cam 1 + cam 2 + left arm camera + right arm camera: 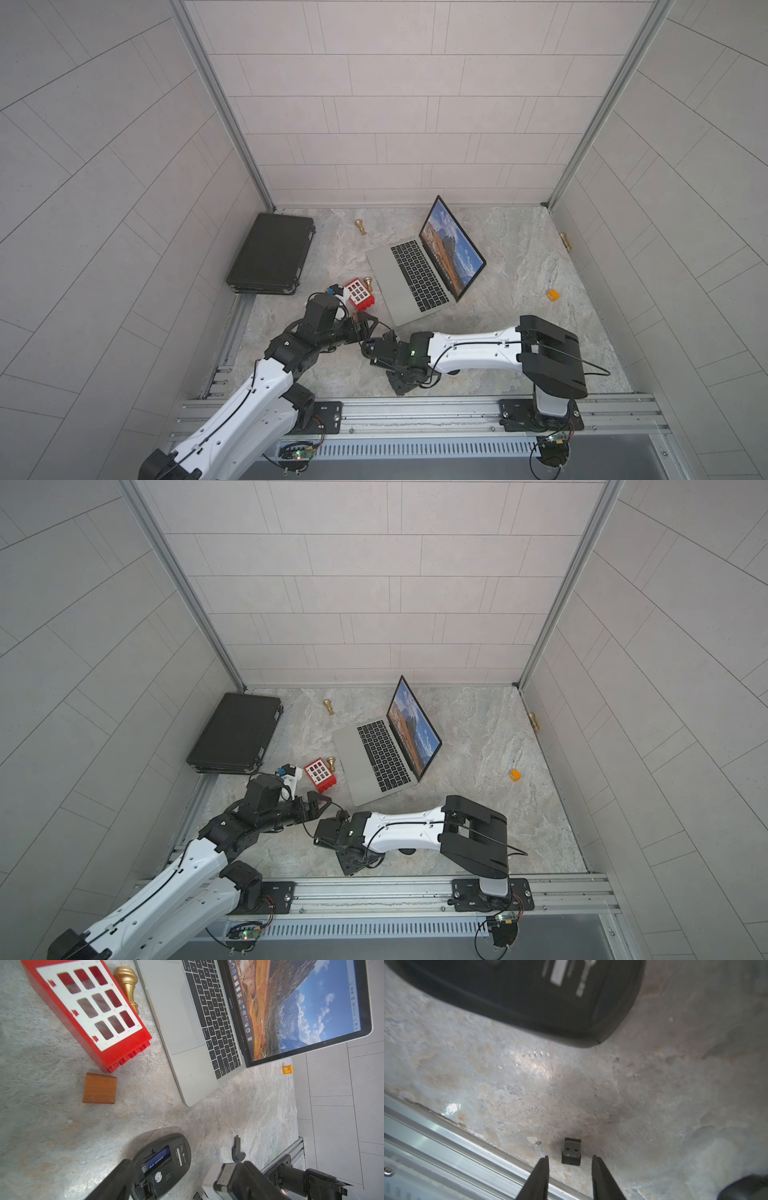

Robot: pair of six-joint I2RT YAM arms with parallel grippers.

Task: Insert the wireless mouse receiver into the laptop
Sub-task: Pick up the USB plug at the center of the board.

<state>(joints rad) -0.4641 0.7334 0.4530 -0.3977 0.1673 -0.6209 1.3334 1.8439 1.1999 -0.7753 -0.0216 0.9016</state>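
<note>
The wireless mouse receiver (571, 1151) is a tiny black USB nub lying flat on the marble table, close to the front rail. My right gripper (570, 1160) hangs just behind it, open, one fingertip to each side and neither touching. The black mouse (164, 1159) lies belly up with its battery bay uncovered; in the right wrist view its edge (529, 991) fills the far side. My left gripper (170, 1167) is open around the mouse, with a gap at the grey-padded finger (220, 1174). The laptop (419, 276) stands open in both top views, screen lit.
The curved mouse cover (238, 1150) lies beside the right gripper. A wooden block (99, 1088), a red brick with a white grid (89, 1007) and a gold chess piece (126, 982) sit left of the laptop. Black case (270, 253) at back left. Orange cube (552, 295) at right.
</note>
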